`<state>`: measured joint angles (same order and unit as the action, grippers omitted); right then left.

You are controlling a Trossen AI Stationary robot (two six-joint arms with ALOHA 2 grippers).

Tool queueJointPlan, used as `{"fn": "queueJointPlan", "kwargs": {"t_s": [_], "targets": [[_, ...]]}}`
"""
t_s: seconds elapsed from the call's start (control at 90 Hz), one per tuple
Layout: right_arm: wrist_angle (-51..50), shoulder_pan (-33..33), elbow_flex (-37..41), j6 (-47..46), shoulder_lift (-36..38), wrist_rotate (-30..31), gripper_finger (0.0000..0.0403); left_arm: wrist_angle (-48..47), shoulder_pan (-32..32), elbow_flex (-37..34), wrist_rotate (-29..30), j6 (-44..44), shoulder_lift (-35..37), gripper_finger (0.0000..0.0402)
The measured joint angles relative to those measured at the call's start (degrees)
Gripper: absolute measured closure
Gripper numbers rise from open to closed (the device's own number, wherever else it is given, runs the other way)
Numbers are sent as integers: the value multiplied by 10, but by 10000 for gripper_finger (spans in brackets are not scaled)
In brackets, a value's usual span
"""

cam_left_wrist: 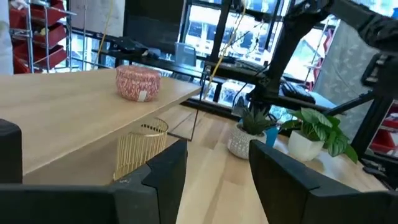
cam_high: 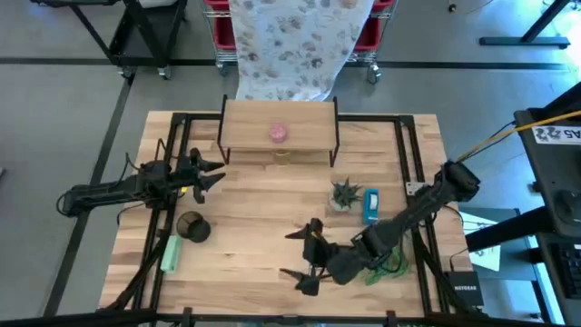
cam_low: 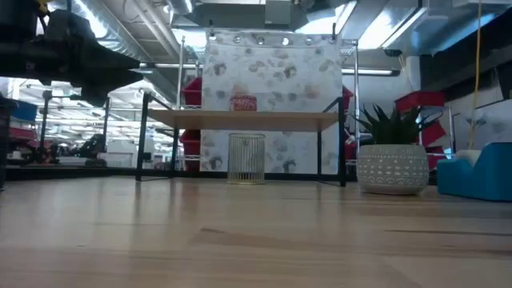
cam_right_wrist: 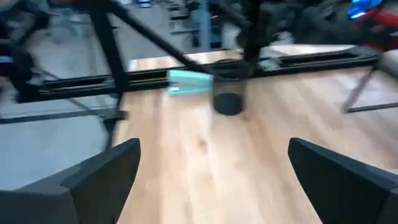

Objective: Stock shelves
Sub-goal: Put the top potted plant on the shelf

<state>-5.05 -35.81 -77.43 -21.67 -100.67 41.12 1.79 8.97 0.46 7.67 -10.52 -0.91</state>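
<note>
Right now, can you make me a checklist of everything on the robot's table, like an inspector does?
Surface: light wood tabletop with black rails, dry and bare in the middle.
Job's things: shelves at the far edge; pink round tin on the top plank; gold wire basket underneath.
Clutter: small potted succulent, blue box, black mesh cup, green tube, leafy green plant.
Grippers: left gripper open, empty, beside the shelves; right gripper open, empty, near the front edge.
Cables: yellow cable at the right.
Surroundings: patterned cloth over a cart with red bins.
</note>
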Motion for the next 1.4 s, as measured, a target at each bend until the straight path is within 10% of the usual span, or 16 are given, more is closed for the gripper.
{"fn": "queueJointPlan", "kwargs": {"t_s": [0.256, 0.911, 1.4], "targets": [[-163, -19, -6, -15, 39, 120, 8, 1, 0, 0, 0, -79, 0, 244], [-688, 19, -7, -333, 97, -159, 8, 110, -69, 19, -78, -87, -25, 255], [-764, 86, 23, -245, 196, -161, 8, 77, -174, 270, -11, 35, -439, 280]]}}
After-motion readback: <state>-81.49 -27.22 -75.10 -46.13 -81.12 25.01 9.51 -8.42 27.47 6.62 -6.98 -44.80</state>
